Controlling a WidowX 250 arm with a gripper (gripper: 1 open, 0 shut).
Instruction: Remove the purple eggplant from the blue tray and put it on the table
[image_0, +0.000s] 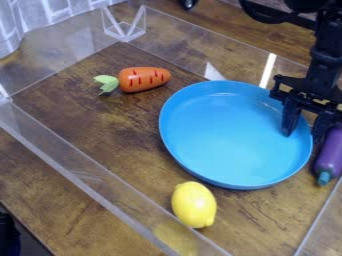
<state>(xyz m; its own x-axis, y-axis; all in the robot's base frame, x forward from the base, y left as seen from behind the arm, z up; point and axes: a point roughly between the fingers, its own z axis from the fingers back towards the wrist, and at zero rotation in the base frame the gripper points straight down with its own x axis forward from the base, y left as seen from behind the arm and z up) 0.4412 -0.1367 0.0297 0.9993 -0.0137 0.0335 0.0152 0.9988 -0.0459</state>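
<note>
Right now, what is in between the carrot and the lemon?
In the camera view, only bare brown table lies between the carrot and the lemon. The blue tray sits just beside that stretch, its rim close by.

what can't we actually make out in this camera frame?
- Gripper: the dark fingers sit apart over the blue tray's right rim; whether anything is pinched is unclear.
- Purple eggplant: cut off by the right frame edge, so whether it touches the tray's rim cannot be told.
- Arm above the gripper: cut off by the top edge.
</note>
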